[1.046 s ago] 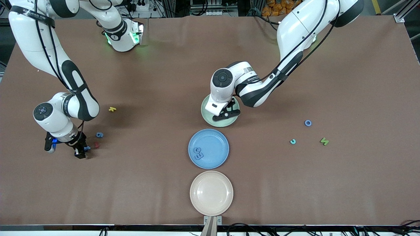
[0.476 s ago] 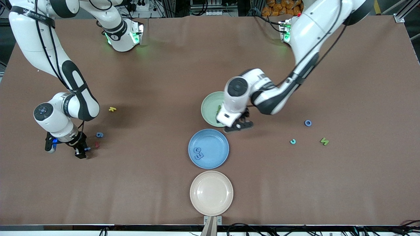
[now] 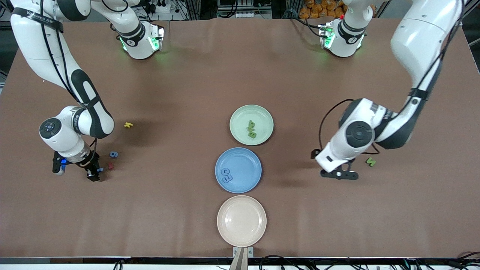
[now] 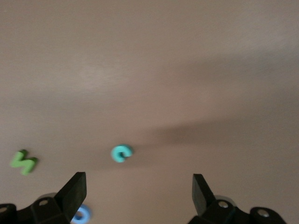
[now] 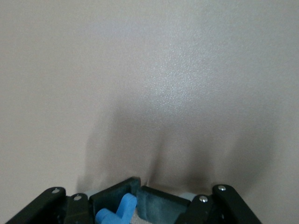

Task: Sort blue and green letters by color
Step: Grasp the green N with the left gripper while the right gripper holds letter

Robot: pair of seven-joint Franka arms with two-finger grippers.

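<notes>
A: Plates first. We see three in a row at mid-table: a green plate (image 3: 259,114) farthest from the front camera, a blue plate (image 3: 243,165) in the middle, a cream plate (image 3: 242,221) nearest.

B: We count two green letters (image 3: 251,129) lying on the green plate and two blue letters (image 3: 226,175) on the blue one. The cream plate we leave at that.

A: And the right gripper (image 3: 93,173)? We find it low at the table toward the right arm's end.

B: Its fingers (image 5: 117,196) are pressed together on a blue piece (image 5: 117,212); the right wrist view shows that piece pinched between the pads. Just beside it lie a dark red piece (image 3: 110,165) and a blue 9 (image 3: 113,154). A yellow letter (image 3: 128,125) sits farther from the front camera than those.

A: We place the left gripper (image 3: 339,174) over bare table toward the left arm's end, fingers (image 4: 74,189) spread wide, nothing between them.

B: In the left wrist view we see a teal c (image 4: 121,153) between the spread fingers, on the table. A green zigzag letter (image 3: 370,162) lies just beside the gripper, and a blue ring (image 4: 81,214) peeks out at one fingertip.

A: In the front view the arm covers the teal c and the ring.
</notes>
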